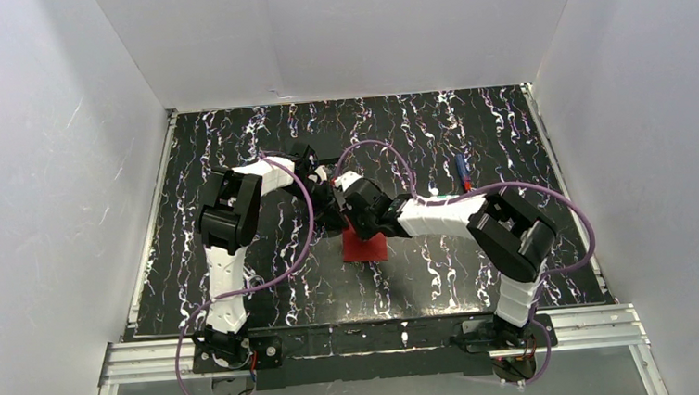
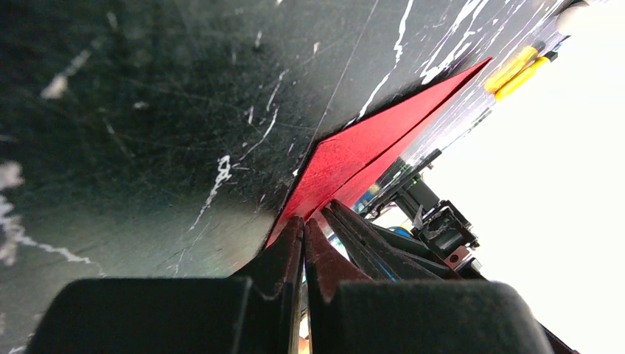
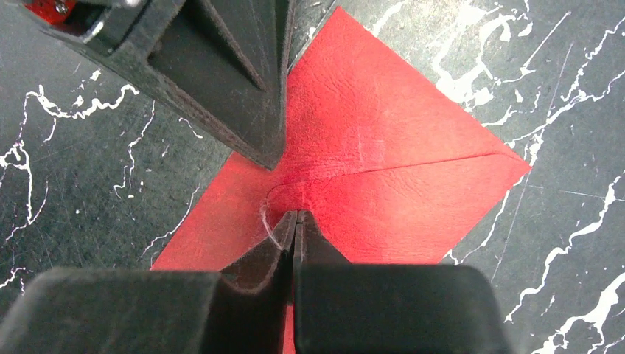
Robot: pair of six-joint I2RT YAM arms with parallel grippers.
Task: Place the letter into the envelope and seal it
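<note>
The red envelope [image 1: 369,248] lies flat on the black marbled table, its pointed flap folded down over the body [image 3: 383,118]. My right gripper [image 3: 296,214] is shut, with its tips pressing on the envelope right at the flap's point. My left gripper [image 2: 304,220] is also shut, its tips touching the envelope [image 2: 346,155] beside the right gripper's fingers [image 2: 368,240]. In the right wrist view the left gripper's fingers [image 3: 243,96] rest on the envelope's upper part. In the top view both grippers meet over the envelope, left [image 1: 338,215] and right [image 1: 357,228]. The letter is not visible.
A blue and red screwdriver [image 1: 462,171] lies on the table to the back right of the envelope. Yellow-tipped items [image 2: 516,70] show far off in the left wrist view. White walls enclose the table on three sides.
</note>
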